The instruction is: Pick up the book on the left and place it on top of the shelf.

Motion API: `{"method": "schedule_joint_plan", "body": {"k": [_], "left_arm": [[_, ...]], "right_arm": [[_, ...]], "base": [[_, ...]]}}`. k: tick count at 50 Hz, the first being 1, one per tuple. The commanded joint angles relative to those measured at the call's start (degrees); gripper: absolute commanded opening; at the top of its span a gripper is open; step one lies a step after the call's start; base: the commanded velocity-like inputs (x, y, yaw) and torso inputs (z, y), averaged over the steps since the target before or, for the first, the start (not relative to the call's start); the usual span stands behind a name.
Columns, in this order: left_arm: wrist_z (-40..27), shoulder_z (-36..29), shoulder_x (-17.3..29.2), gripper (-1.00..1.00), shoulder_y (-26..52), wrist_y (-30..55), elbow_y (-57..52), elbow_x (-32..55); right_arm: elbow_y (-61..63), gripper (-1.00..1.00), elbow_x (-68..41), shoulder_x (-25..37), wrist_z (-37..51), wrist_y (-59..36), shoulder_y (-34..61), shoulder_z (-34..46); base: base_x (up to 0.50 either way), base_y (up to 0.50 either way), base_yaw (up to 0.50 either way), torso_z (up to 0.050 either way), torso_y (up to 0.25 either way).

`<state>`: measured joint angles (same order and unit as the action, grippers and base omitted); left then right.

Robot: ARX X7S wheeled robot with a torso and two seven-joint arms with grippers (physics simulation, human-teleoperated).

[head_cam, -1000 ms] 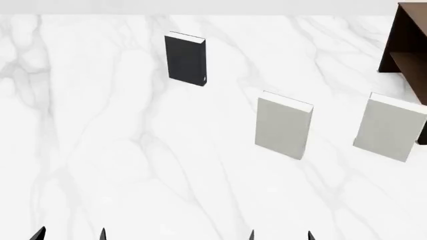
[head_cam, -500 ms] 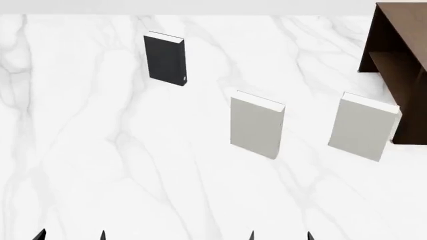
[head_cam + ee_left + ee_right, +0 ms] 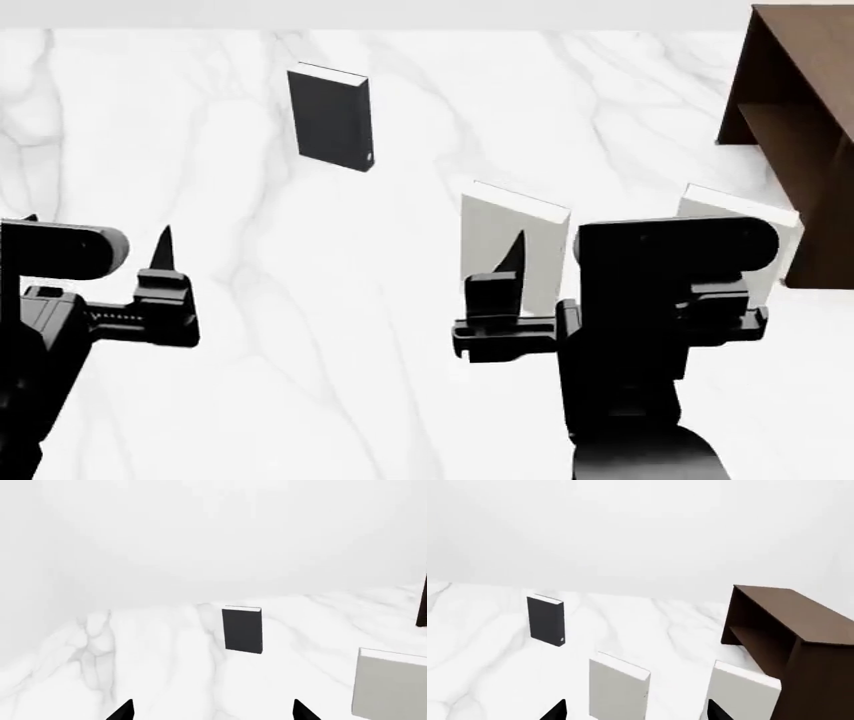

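The thin black upright book (image 3: 330,118) stands on my white marble table (image 3: 267,250), far left of two pale grey upright books (image 3: 514,255), well apart from my left gripper (image 3: 212,711) and right gripper (image 3: 635,710). Both sets of jaws are spread, holding nothing. The dark brown wooden shelf (image 3: 787,630) stands at far right.

Black book (image 3: 546,620) upright on marble table (image 3: 480,645), two pale books (image 3: 618,686) nearer, brown shelf (image 3: 790,630) beside them. Fingertips (image 3: 555,711) spread apart.
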<state>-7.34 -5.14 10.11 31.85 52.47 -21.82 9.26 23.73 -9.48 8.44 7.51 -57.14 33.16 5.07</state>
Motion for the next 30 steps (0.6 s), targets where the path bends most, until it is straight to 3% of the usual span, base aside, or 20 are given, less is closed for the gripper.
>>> {"method": "schedule_joint_plan", "body": {"k": [1, 30], "left_arm": [[1.99, 1.64, 0.38, 1.00, 7.26, 8.83, -3.63, 0.62], [1.41, 1.02, 1.00, 1.00, 6.35, 4.35, 0.41, 0.59]], "right_arm": [[3.34, 1.00, -2.25, -1.01, -2.84, -13.16, 9.18, -3.60], [-2.75, 1.00, -0.48, 0.04, -0.45, -6.99, 8.29, -0.57]], "base": [[0.18, 0.00, 0.00, 0.000, 0.000], [0.50, 0.00, 0.00, 0.000, 0.001]]}}
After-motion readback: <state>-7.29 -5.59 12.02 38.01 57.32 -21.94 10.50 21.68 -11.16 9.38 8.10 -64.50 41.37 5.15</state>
